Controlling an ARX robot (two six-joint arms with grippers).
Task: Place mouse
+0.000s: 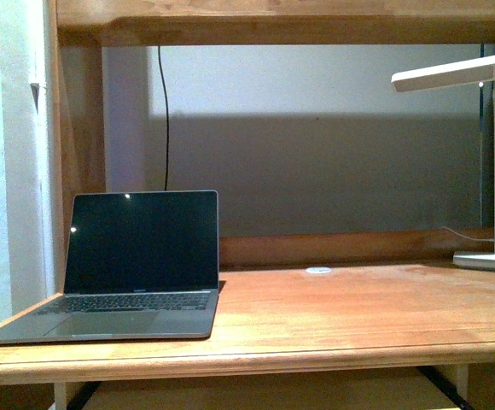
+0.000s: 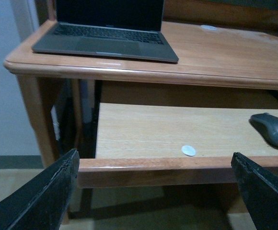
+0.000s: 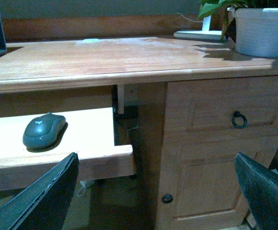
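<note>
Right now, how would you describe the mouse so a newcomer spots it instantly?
Start at the wooden desk bearing the open laptop. Under its top sits a pale pull-out tray; the mouse lies toward the tray's end beside the drawer cabinet. It is the dark grey domed oval, not the small flat white disc nearby.

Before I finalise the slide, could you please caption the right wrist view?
Open right gripper facing the dark mouse resting on the pull-out tray beneath the wooden desktop.
</note>
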